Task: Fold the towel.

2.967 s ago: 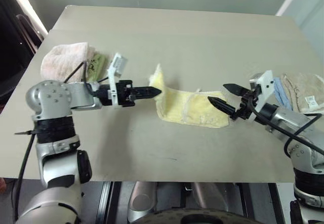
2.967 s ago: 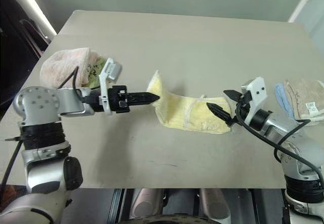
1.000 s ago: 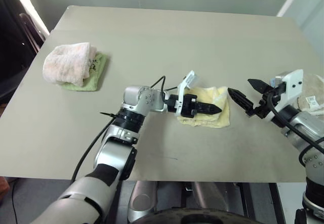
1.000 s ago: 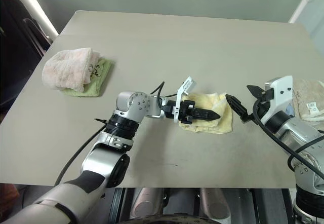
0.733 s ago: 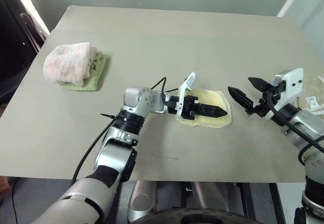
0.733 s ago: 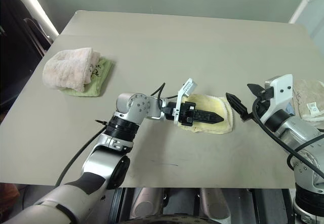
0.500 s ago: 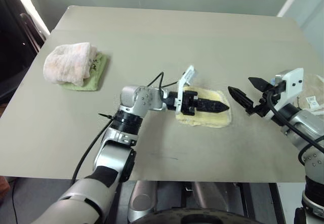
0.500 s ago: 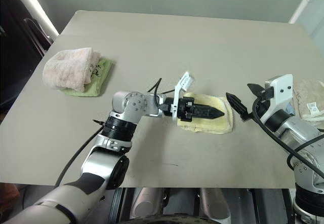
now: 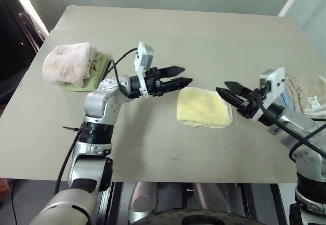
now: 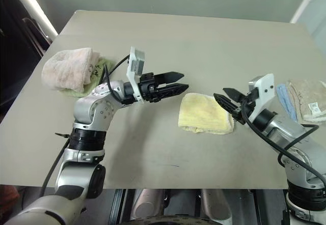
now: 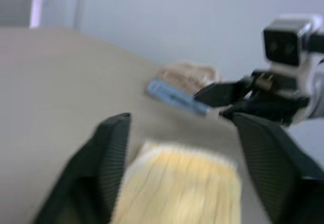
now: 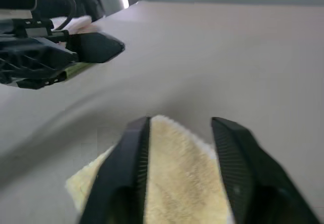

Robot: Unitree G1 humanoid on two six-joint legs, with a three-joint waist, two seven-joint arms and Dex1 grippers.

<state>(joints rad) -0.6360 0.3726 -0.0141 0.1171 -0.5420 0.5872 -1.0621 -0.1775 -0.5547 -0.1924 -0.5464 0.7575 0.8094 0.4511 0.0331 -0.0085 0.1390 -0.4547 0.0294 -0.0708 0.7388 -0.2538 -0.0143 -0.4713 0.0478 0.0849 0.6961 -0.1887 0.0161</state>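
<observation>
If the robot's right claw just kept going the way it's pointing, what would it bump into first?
Most likely the towel. The right gripper sits at the towel's right edge with its fingers open, aimed leftward across it. Depth is unclear, so it may skim just above the cloth.

light: bright, even | shadows: soft | left wrist view: blurred, perhaps motion | glare: upper-left window strip

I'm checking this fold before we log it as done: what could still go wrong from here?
The right gripper sits at the edge of the folded towel with its fingers apart; if it closes or drags, it could pull the top layer open. The left gripper, open and off the cloth, could brush the fold if it swings back. The beige towel and blue cloth lie close behind the right arm and might get nudged.
</observation>
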